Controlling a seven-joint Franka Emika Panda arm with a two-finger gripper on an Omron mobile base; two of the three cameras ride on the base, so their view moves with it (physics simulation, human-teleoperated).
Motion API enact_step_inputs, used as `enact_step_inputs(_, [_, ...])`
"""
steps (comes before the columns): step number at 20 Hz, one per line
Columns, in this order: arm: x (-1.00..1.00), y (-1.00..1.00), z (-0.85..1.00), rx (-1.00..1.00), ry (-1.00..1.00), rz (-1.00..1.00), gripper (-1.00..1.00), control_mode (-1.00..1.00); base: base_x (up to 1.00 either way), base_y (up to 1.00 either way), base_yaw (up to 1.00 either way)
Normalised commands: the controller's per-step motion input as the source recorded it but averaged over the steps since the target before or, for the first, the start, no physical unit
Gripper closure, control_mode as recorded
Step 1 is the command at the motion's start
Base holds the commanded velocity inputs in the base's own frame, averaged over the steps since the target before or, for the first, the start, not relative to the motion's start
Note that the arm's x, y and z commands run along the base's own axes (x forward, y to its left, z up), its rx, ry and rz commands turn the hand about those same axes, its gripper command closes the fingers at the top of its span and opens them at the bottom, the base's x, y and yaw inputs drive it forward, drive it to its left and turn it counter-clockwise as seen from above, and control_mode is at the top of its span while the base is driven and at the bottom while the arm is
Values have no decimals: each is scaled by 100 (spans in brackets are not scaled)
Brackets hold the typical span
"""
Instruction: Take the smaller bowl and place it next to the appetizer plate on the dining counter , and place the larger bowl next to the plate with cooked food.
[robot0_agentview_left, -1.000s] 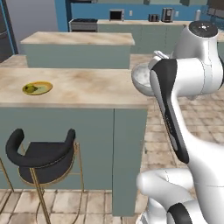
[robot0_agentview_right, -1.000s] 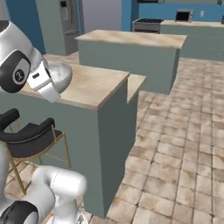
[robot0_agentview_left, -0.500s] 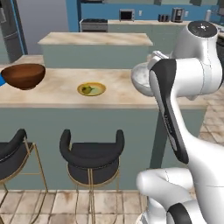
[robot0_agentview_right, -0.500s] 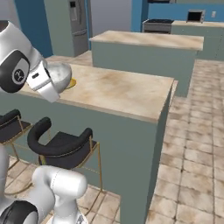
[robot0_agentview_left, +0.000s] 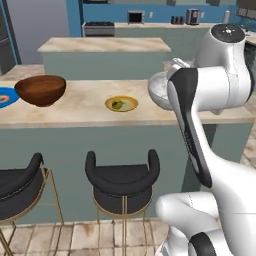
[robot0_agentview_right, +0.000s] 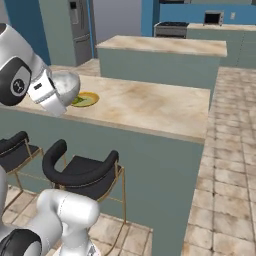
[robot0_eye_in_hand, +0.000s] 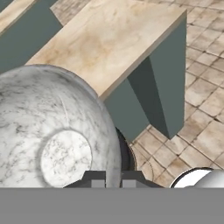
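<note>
Left base view: the larger bowl (robot0_agentview_left: 40, 89) stands on the dining counter (robot0_agentview_left: 80, 111), just beside the plate with cooked food (robot0_agentview_left: 6, 97) cut by the left edge; the appetizer plate (robot0_agentview_left: 121, 104) lies to its right, well apart
Right base view: the appetizer plate (robot0_agentview_right: 84, 99) peeks from behind the smaller bowl (robot0_agentview_right: 66, 86), and the counter's bare far end (robot0_agentview_right: 165, 107) runs out to the right
Hand view: the smaller bowl (robot0_eye_in_hand: 52, 127) looms up close, its marbled inside and round bottom turned at the camera, counter end (robot0_eye_in_hand: 109, 39) and tiled floor (robot0_eye_in_hand: 205, 83) beyond
Count: two bowls, two plates, two black stools (robot0_agentview_left: 122, 182) under the counter, one island (robot0_agentview_left: 105, 46) behind
Arm: elbow bent high, forearm reaching toward the counter, hand level with the counter edge right of the appetizer plate
Gripper: (robot0_eye_in_hand: 113, 177) fingers closed on the smaller bowl's rim, bowl tipped on its side in the air above the counter's near edge, not touching it
</note>
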Motion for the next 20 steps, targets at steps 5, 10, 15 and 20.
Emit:
enact_step_inputs(5, [0, 0, 0, 0, 0, 0, 100, 100, 46, 1, -24])
enact_step_inputs(10, [0, 0, 0, 0, 0, 0, 100, 100, 79, 12, -20])
enact_step_inputs(15, [0, 0, 0, 0, 0, 0, 100, 100, 99, 46, -11])
enact_step_inputs(20, [0, 0, 0, 0, 0, 0, 100, 100, 84, 56, -7])
